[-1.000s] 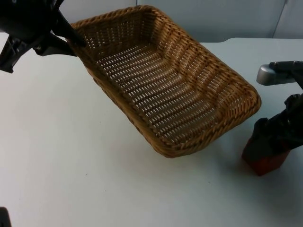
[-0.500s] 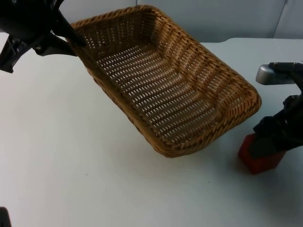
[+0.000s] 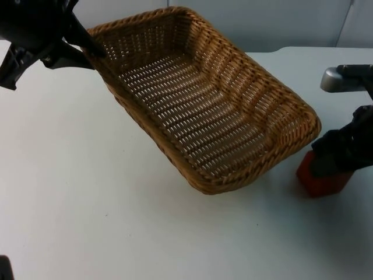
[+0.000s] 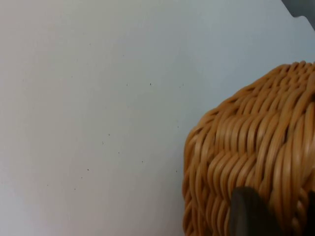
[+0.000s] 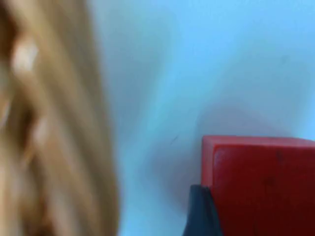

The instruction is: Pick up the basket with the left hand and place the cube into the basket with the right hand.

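A woven wicker basket point(image 3: 256, 160) hangs tilted over the middle of the table, its near corner low. My left gripper point(image 3: 93, 53) is shut on the basket's far-left rim; the left wrist view has that rim point(image 4: 256, 147) with a black fingertip point(image 4: 246, 211) pressed against the weave. A red cube point(image 3: 322, 182) sits just right of the basket's right end, with my right gripper point(image 3: 337, 158) shut on it from above. In the right wrist view the cube point(image 5: 266, 187) is beside a fingertip point(image 5: 199, 211), and the basket wall point(image 5: 54, 137) stands close by.
White table top point(image 3: 87, 204) spreads out in front of and to the left of the basket. The grey partition wall point(image 3: 274, 23) runs along the back edge.
My right gripper and the red cube have shifted upward in the top view, closer to the basket's right end. The basket and left gripper have stayed nearly still.
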Controlling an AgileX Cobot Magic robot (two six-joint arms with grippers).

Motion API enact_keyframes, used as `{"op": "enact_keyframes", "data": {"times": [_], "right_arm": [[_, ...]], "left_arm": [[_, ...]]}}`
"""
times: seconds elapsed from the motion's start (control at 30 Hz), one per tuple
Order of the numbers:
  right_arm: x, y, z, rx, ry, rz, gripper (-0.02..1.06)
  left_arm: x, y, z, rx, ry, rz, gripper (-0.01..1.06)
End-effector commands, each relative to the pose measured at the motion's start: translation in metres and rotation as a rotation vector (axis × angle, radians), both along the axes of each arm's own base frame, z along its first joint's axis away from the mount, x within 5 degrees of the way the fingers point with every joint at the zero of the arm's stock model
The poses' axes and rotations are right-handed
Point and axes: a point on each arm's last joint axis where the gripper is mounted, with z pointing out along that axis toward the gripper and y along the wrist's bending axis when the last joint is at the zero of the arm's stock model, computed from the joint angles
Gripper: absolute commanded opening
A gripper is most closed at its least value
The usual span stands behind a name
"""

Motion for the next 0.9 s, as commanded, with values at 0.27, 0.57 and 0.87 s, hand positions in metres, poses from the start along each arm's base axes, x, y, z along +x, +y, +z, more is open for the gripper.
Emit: {"op": "enact_keyframes", "data": {"times": [0.27, 0.57, 0.87], "right_arm": [[0.016, -0.01, 0.041, -0.033, -0.277, -0.127, 0.36], [0.02, -0.017, 0.093, -0.048, -0.534, -0.19, 0.36], [0.035, 0.001, 0.163, 0.119, -0.564, -0.101, 0.36]], "left_arm": [[0.001, -0.001, 0.009, -0.04, -0.01, 0.022, 0.0], [0.001, -0.001, 0.009, -0.04, -0.01, 0.022, 0.0], [0.001, -0.001, 0.009, -0.039, -0.011, 0.024, 0.0]]}}
